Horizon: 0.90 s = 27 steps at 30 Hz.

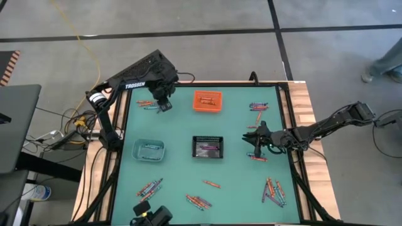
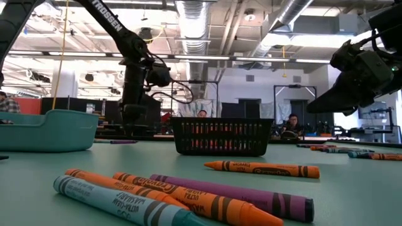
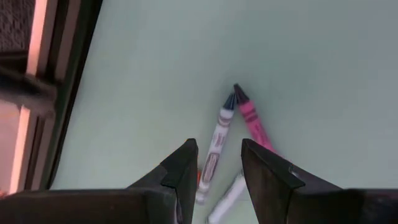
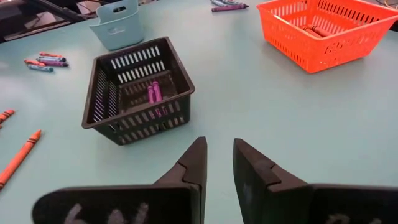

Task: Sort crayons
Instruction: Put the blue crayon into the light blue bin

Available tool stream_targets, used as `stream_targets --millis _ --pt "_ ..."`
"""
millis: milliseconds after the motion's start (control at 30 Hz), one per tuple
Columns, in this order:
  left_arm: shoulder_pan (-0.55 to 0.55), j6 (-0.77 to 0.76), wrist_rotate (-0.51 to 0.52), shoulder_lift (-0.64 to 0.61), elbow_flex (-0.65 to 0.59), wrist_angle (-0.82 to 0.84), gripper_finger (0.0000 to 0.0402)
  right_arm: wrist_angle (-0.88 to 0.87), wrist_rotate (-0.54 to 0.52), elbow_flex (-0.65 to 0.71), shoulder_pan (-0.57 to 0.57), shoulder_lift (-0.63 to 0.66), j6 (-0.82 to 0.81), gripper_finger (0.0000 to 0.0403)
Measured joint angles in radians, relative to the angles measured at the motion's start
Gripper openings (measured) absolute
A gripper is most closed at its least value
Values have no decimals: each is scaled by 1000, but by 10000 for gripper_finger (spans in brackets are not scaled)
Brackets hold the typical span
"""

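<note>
Teal mat carries crayons in loose groups: a few at ten o'clock, some at two, more along the near edge from seven through six to five, and one orange crayon alone near the middle. Some already sit in the orange bin at twelve, the black bin at the centre and the teal bin at nine.

Up at ten o'clock the left gripper hangs low over that small group. Its jaws stand a little apart with nothing between them; a white-wrapped crayon and a pink one lie on the mat just ahead of the tips, meeting in a V.

At three o'clock the right gripper points toward the black bin, jaws narrowly parted and empty. Purple crayons lie inside that bin, well ahead of its fingertips, and a few crayons rest on the mat just beside it.
</note>
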<state>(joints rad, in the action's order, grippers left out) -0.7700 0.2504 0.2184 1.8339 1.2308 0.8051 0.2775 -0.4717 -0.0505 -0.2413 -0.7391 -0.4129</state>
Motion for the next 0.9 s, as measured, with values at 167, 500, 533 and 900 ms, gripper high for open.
stream_targets --millis 167,500,533,900 --pt "-10 27 24 0 -61 -63 114 0 -1 0 0 0 2 74" --pt "-14 99 8 0 -117 -147 114 -1 -5 0 2 0 3 74" --pt "-16 104 3 -1 -118 -148 113 0 -5 0 2 0 3 74" --pt "-42 77 -61 -2 -121 -148 23 0 -4 0 2 0 3 74"
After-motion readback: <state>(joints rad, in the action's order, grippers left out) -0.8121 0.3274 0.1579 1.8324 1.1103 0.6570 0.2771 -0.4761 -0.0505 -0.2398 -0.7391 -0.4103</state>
